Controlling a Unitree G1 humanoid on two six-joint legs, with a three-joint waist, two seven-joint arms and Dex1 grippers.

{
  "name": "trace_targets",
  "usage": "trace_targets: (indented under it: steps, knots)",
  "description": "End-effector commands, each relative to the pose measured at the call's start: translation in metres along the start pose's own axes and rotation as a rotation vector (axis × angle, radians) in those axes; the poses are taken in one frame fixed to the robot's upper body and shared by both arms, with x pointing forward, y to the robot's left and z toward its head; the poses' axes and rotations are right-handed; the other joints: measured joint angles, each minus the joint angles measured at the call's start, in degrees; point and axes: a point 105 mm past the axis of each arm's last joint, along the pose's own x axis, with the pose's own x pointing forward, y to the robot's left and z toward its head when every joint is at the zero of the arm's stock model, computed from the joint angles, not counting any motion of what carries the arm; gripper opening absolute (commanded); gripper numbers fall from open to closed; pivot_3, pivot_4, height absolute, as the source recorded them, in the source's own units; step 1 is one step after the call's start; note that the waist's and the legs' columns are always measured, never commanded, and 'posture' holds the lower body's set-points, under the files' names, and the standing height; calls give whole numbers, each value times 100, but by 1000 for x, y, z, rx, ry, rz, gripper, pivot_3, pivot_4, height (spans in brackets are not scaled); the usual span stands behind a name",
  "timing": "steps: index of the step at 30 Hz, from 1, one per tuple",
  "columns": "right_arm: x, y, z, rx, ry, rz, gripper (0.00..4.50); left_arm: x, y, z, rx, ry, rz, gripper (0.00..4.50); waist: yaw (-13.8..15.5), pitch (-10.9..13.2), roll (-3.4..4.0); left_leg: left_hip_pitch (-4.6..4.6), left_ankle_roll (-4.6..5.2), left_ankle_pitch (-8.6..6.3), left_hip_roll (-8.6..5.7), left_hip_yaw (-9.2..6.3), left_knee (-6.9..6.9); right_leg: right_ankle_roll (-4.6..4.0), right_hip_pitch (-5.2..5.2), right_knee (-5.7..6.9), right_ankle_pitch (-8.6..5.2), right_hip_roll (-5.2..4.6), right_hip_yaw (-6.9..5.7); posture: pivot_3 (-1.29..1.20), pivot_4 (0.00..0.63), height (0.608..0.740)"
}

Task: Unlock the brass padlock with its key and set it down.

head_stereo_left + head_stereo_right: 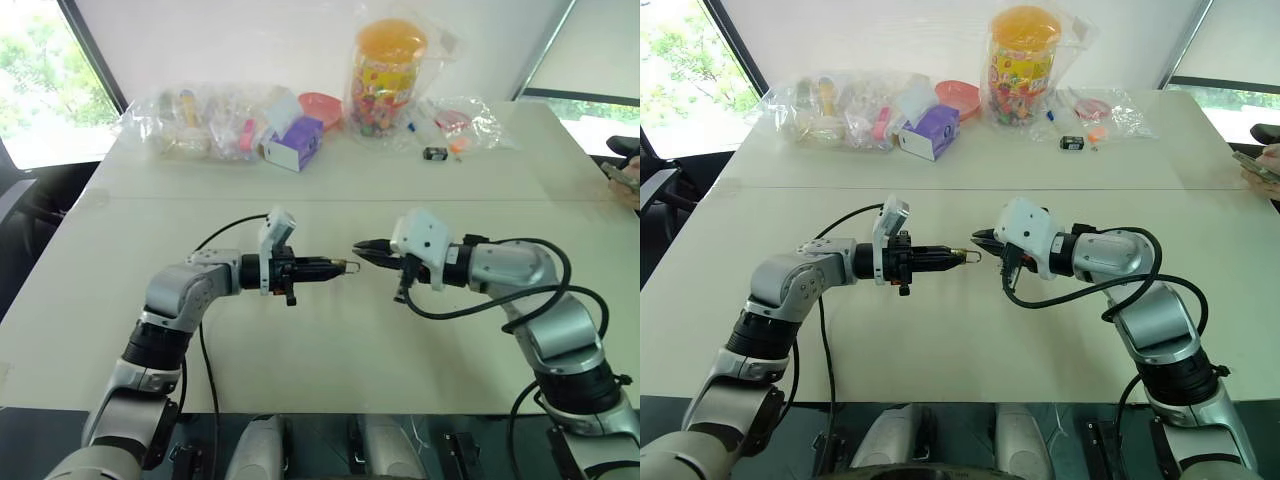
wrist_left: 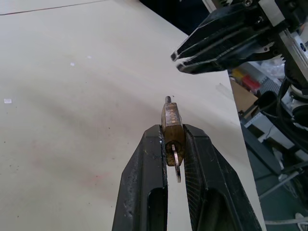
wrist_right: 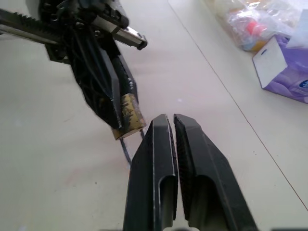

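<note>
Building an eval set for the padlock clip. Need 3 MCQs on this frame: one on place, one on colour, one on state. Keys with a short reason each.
1. Where is the brass padlock?
A. lying on the table
B. between the left gripper's fingers
C. in the plastic bag at the far edge

2. What colour is the lid of the tall clear jar at the far edge of the table?
A. orange
B. blue
C. black

3. How does the right gripper stand?
A. wide open
B. shut on the padlock
C. shut, holding nothing

Key: 1 B, the left wrist view shows the padlock clamped between the two fingers. 2 A, the lid is orange. 3 C, its fingers meet and stand apart from the padlock.
</note>
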Motion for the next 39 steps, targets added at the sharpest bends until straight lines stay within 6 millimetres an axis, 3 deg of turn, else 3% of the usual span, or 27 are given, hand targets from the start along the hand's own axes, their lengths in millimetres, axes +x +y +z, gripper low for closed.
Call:
trace_targets:
  steps: [1,13,21,25,30,35,39]
  knots:
    - [5,3,-1,-15,1,-3,9,1,-9,18,38,-42,-56,0,2,0,0,0,0,0,0,0,0,0,0,0,0,1,0,0,150,735]
    - [12,9,-31,-38,91,21,9,0,-11,30,36,-74,-71,0,-6,0,0,0,0,0,0,0,0,0,0,0,0,5,0,0,150,735]
    - [-36,11,-60,-60,256,-38,9,14,8,0,27,-36,30,0,82,0,0,-3,3,-1,-6,1,0,0,2,-9,0,3,0,0,150,735]
    - [-55,21,-58,-40,286,-85,9,35,24,-5,-32,-82,105,0,120,0,0,-2,2,-1,-3,0,0,0,2,-8,0,8,0,0,150,735]
    - [-60,31,-52,-23,293,-126,9,56,46,-25,-98,-53,190,0,117,1,-3,-1,3,-2,-7,0,2,0,5,-9,0,11,0,0,150,735]
    - [-59,33,-47,-23,292,-155,0,49,65,-49,-84,18,247,2337,114,-1,-3,5,3,-2,-3,-1,0,0,9,-8,0,19,-2,0,150,735]
    - [-62,33,-47,-31,307,-171,0,24,66,-49,21,57,239,4341,74,-4,-5,13,3,-2,-3,-1,0,0,18,-8,0,19,-2,0,150,735]
